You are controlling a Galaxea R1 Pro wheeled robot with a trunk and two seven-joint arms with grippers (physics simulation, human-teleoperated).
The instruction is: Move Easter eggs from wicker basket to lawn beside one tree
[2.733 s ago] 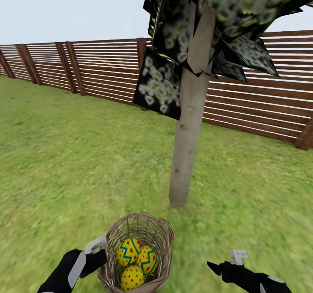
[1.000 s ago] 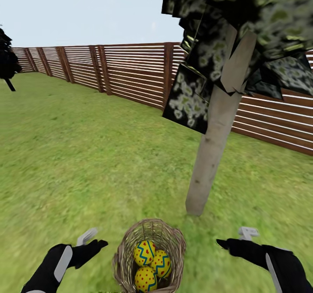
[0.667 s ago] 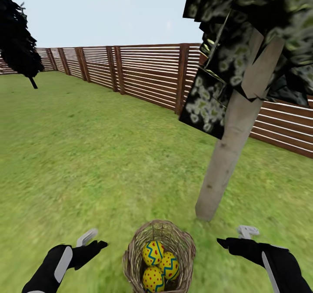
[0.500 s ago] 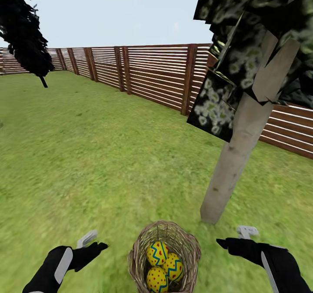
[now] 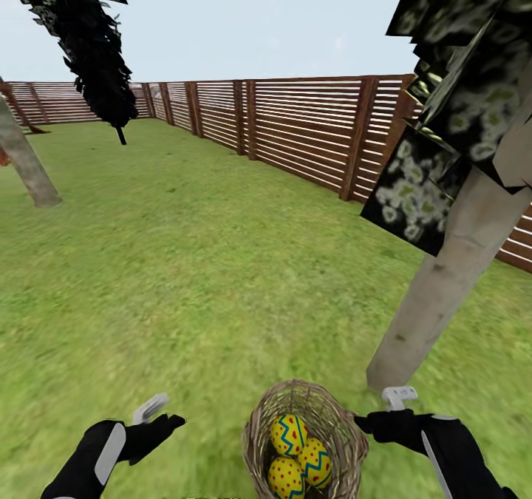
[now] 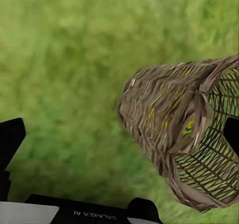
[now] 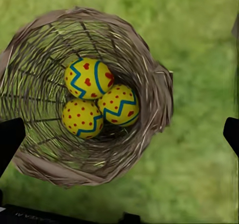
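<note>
— Grippers first, pls. What's the right gripper (image 5: 378, 415) doing?

— It's hovering right beside the rim of the wicker basket (image 5: 304, 440), on the tree side. In the right wrist view the two dark fingertips (image 7: 10, 139) are sitting wide apart, w/ the basket between them and nothing clamped.

— And the left gripper (image 5: 164, 413)?

— It's hanging over the lawn (image 5: 185, 262), apart from the basket on the other side. In the left wrist view its fingertips (image 6: 11, 134) are also standing spread, empty, w/ the basket's woven wall (image 6: 164, 119) showing from the side.

— Eggs?

— All three Easter eggs (image 5: 298, 457) are lying inside the basket, touching each other. From the right wrist cam: one w/ a blue zigzag and red dots (image 7: 88, 78), a second beside it (image 7: 119, 104), a third (image 7: 82, 118) pressing against both. Basket's standing upright on the grass.

— Tree?

— The pale trunk (image 5: 451, 277) is rising just beyond the basket on the robot's right, near it but not touching. Dark mottled leaf panels (image 5: 414, 196) are hanging over it. Another trunk (image 5: 26, 163) and a black conifer-like tree (image 5: 96, 48) are standing well off on the left, w/ the slat fence (image 5: 295, 126) running behind.
</note>
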